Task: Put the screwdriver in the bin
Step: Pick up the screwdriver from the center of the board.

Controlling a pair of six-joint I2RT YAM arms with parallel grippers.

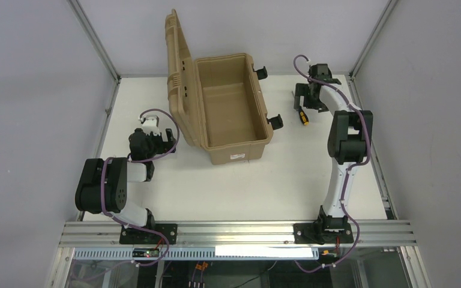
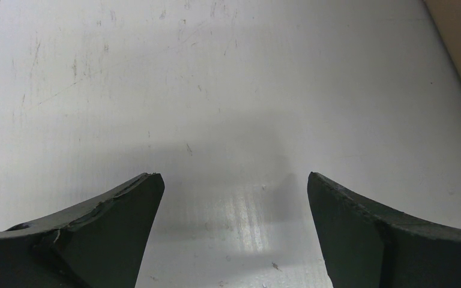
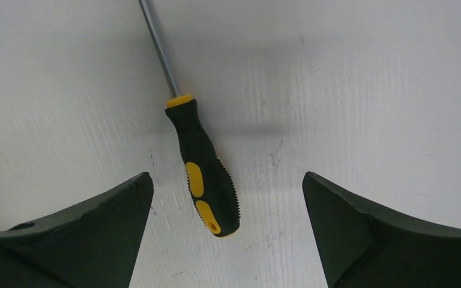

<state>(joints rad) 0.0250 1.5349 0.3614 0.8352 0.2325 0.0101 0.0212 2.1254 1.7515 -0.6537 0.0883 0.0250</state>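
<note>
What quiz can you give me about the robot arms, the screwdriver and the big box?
1. True or false: the screwdriver already lies inside the box.
2. Pick one: the box's lid is A) open, B) shut, C) taken off.
3. Fill in: the pincer hanging over the screwdriver belongs to the ___ arm.

Key
1. False. It lies on the table, beside the box.
2. A.
3. Right. The right pincer is open above it, while the left pincer is open over bare table.
</note>
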